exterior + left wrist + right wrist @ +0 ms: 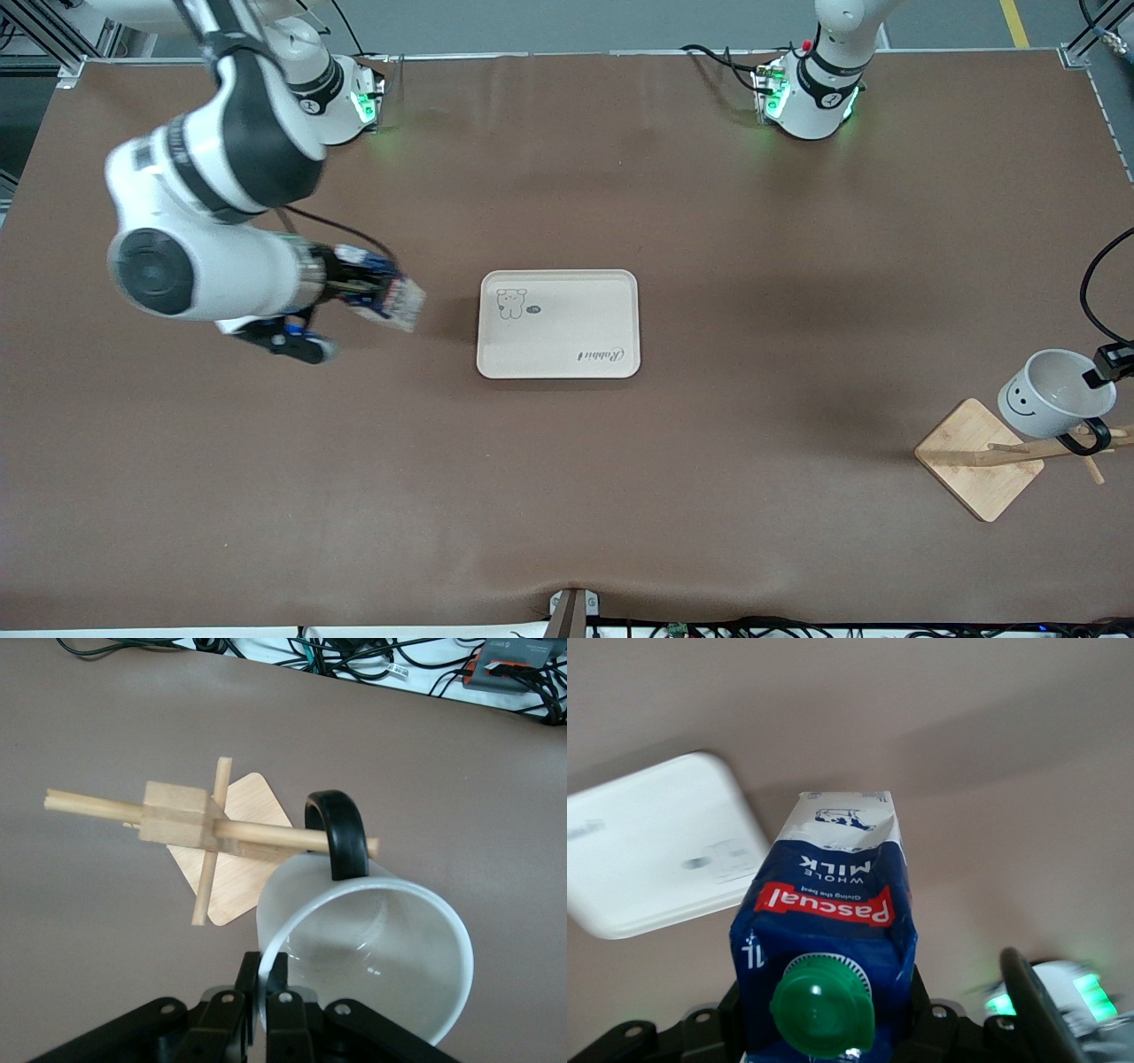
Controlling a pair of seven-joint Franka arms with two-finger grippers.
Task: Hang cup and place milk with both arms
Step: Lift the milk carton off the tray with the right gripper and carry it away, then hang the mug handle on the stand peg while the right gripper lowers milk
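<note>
The white cup [1050, 396] with the smiley face hangs tilted at the wooden rack [979, 458], near the left arm's end of the table. Its black handle [339, 831] is threaded over a rack peg [266, 835]. My left gripper [1105, 363] is shut on the cup's rim, also seen in the left wrist view [270, 973]. My right gripper [368, 288] is shut on the blue milk [394, 299] carton and holds it tilted above the table, beside the tray toward the right arm's end. The milk [828, 904] with its green cap [824, 1005] fills the right wrist view.
A cream tray [558, 350] with a bear print lies at the table's middle, and it also shows in the right wrist view [647, 859]. The rack's square base [232, 855] sits on the brown table. Cables run along the table edge nearest the front camera.
</note>
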